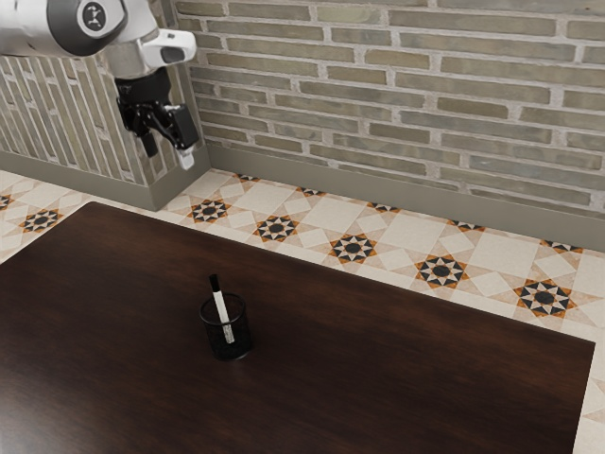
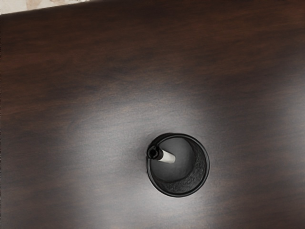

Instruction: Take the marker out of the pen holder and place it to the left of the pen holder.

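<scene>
The marker [image 1: 221, 308] is held upright but tilted inside the pen holder [image 1: 216, 341], its cap raised above the rim and leaned toward the exterior view's left; its slim, straight barrel is coloured white, and its upper end is covered by a black cap; small dark markings are carried on the white barrel low down, where it is seen through the holder's dark wall. In the wrist view the marker is seen nearly end-on; the cap is shown as a dark round end set against the rim, and the white barrel is slanted inward from it toward the holder's floor. The pen holder is round, black and open-topped, its inner wall roughly textured in part; it is stood upright on the dark brown wooden surface [image 1: 397, 378], whose grain is faintly marked and whose sheen is pale around the holder in the wrist view. The tool [image 1: 168, 157] is held well above the surface and well apart from the marker in the exterior view; its fingers are spread apart, with nothing gripped between them; beyond it a brick wall [image 1: 378, 85] is seen.
</scene>
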Robot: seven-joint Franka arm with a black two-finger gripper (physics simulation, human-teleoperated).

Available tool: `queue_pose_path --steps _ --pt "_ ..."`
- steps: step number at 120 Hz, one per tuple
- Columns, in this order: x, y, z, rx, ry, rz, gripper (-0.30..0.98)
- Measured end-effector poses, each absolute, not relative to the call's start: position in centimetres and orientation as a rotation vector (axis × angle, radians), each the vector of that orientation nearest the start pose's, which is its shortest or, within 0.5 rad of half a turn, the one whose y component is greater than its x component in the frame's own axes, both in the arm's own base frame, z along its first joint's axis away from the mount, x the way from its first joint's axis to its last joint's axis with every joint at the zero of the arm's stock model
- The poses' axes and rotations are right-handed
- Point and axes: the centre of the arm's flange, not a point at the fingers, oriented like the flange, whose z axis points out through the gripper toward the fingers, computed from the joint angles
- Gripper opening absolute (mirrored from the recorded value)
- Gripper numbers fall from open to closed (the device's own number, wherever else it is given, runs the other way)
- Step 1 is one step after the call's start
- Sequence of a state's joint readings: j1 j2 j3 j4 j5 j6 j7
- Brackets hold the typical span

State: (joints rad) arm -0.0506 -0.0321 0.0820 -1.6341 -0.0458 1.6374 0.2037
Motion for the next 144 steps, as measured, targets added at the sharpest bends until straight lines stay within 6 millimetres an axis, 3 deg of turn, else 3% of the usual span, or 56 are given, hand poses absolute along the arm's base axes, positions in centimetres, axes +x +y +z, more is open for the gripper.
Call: queue_pose_path --steps 20,32,43,54,69,95,116,144 --pt "55.2 1.5 61.3 -3.176 0.279 -0.065 0.69" --pt "55.2 1.4 56.6 -3.21 0.269 0.051 0.69" --pt "56.4 1.5 51.5 -3.22 0.262 0.165 0.69" --pt "57.4 1.8 47.9 -3.224 0.253 0.251 0.69" --pt "58.5 2.0 43.7 -3.24 0.241 0.342 0.69" --pt "60.0 2.6 38.3 -3.29 0.23 0.446 0.69" --pt "60.9 2.9 35.3 -3.307 0.242 0.491 0.69" --pt "61.8 2.8 34.2 -3.311 0.279 0.489 0.69"
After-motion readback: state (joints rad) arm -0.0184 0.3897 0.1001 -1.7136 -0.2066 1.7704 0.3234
